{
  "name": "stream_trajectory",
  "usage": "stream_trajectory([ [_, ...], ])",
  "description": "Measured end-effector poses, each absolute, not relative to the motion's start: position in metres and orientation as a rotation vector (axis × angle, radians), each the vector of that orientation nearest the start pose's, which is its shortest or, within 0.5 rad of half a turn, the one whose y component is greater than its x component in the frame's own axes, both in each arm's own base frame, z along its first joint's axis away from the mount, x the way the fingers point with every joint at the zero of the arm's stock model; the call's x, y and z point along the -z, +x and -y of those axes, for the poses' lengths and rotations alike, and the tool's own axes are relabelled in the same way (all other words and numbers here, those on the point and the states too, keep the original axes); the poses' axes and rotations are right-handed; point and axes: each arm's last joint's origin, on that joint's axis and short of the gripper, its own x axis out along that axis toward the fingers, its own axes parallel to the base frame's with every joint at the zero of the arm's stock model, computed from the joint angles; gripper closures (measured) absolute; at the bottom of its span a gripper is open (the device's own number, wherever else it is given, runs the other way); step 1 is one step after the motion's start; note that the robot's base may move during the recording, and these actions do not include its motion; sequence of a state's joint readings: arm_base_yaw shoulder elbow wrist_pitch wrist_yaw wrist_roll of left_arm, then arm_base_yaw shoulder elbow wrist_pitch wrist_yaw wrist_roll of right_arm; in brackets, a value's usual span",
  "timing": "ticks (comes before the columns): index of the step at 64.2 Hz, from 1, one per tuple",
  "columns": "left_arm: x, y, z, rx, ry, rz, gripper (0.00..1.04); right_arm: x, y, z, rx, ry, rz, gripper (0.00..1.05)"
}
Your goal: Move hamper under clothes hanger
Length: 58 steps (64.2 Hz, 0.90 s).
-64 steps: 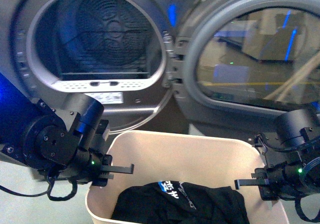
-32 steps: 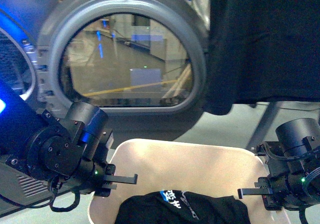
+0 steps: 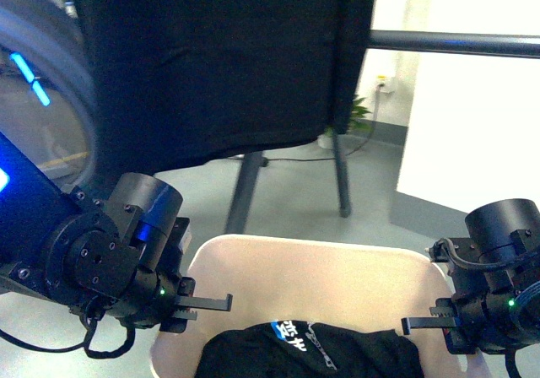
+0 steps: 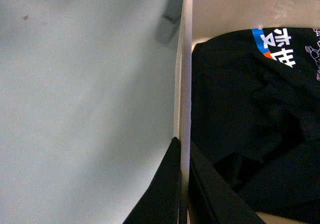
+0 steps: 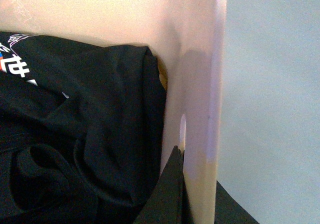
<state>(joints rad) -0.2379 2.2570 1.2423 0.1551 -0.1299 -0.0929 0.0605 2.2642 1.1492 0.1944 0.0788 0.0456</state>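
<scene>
The beige hamper (image 3: pixel 312 253) sits low in the front view, with black clothes (image 3: pixel 312 348) lying in it. My left gripper (image 3: pixel 184 305) is shut on its left wall and my right gripper (image 3: pixel 440 323) on its right wall. The left wrist view shows the left gripper (image 4: pixel 182 145) pinching the thin hamper wall (image 4: pixel 184 74) beside the clothes (image 4: pixel 250 114). In the right wrist view the right gripper (image 5: pixel 195 166) clamps the hamper wall (image 5: pixel 200 84) just below a slot handle. The clothes hanger stands beyond the hamper: its bar (image 3: pixel 456 43) runs right, and its slanted legs (image 3: pixel 245 188) show below a hanging black garment (image 3: pixel 211 66).
The edge of the round dryer door (image 3: pixel 42 99) shows at the far left. A potted plant (image 3: pixel 359 112) stands by the back wall, and a white panel (image 3: pixel 472 159) fills the right. Grey floor (image 3: pixel 295 201) lies between the hamper and the hanger's legs.
The front view has swung right: the dryer drum and door slid off to the left, and the hanger with its black garment came into view. Both grippers kept their hold on the hamper.
</scene>
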Motion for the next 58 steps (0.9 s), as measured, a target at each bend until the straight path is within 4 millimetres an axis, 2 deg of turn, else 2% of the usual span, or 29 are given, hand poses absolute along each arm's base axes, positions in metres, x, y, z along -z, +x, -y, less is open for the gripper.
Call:
stream_trajectory([
  [36,-0.058,0.419,0.098,0.064,0.070,-0.850,1.01,-0.036,0.408,-0.022,0.039,-0.021,-0.918,1.02],
  [49,-0.059,0.417,0.112,0.114,0.071,-0.849,1.01,-0.036,0.409,-0.009,0.083,-0.016,-0.918,1.02],
  [58,-0.059,0.418,0.107,0.088,0.074,-0.847,1.01,-0.036,0.409,-0.015,0.059,-0.016,-0.919,1.02],
])
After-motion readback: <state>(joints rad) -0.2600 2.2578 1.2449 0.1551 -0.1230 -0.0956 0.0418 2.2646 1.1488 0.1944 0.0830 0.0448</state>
